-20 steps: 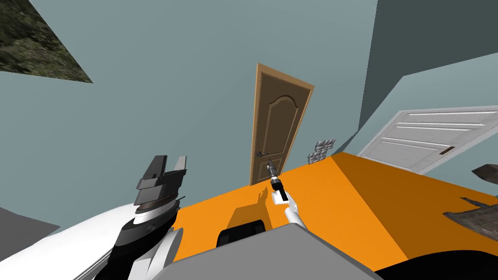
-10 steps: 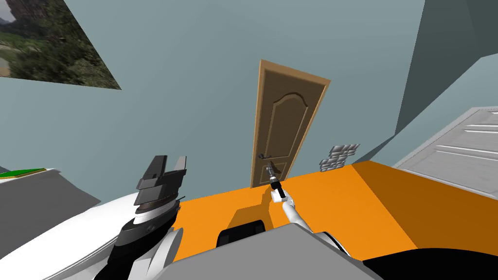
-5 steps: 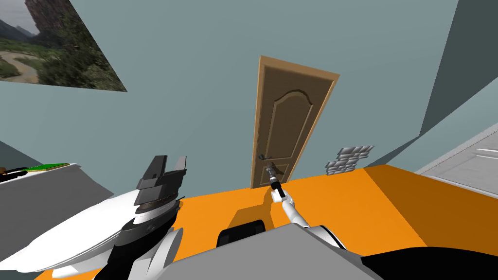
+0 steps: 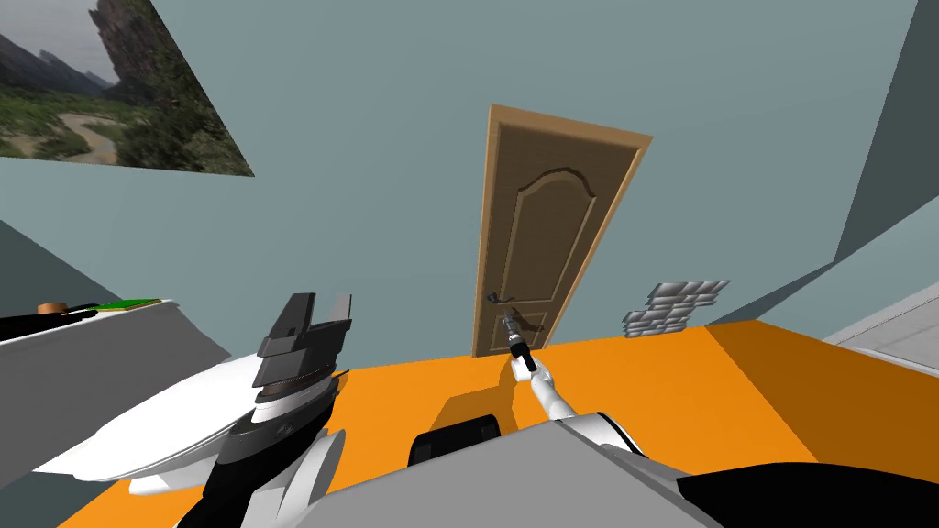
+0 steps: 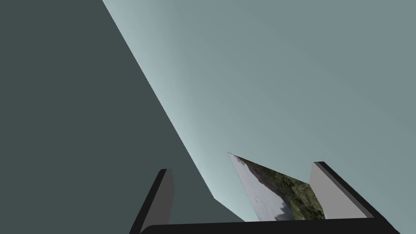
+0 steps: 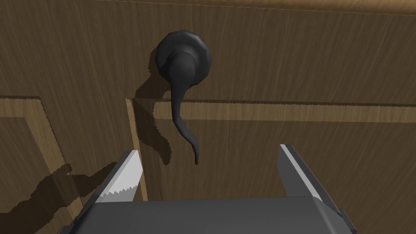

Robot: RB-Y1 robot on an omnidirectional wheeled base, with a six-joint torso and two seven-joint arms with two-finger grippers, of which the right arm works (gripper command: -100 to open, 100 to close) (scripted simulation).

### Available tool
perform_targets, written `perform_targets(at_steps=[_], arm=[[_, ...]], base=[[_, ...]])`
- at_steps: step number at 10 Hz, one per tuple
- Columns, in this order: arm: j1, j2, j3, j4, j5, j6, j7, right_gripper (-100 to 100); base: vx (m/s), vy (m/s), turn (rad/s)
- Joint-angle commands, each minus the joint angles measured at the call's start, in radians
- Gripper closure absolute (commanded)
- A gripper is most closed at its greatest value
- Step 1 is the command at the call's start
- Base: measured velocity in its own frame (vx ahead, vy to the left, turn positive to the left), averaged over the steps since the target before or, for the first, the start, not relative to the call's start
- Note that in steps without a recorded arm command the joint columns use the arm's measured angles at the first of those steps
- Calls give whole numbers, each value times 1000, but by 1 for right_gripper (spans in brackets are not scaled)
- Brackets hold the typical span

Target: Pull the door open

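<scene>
- The right gripper point(image 6: 207, 149) is held wide open with nothing grasped, and is kept just in front of the brown door point(image 4: 541, 238), as in the earlier frames.
- The dark lever handle point(image 6: 183, 81) is seen straight ahead of the gripper, its tip between the two fingers and touched by neither.
- The left gripper point(image 4: 316, 312) is raised at the left, spread open and empty.
- The head camera has been turned since two seconds ago: more of the landscape picture point(image 4: 101, 101) is shown, and the grey block stack point(image 4: 674, 307), right of the working gripper, appears further rightward.

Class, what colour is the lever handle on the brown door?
The handle is black, seen best in the right wrist view.
</scene>
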Motion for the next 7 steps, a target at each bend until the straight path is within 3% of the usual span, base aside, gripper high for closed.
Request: perform_targets(at_steps=[1, 7], arm=[[-14, -3, -2, 34, 2, -6, -2, -100], [-68, -14, -9, 150, 9, -25, -11, -100]], base=[[-2, -70, 47], [0, -72, 75]])
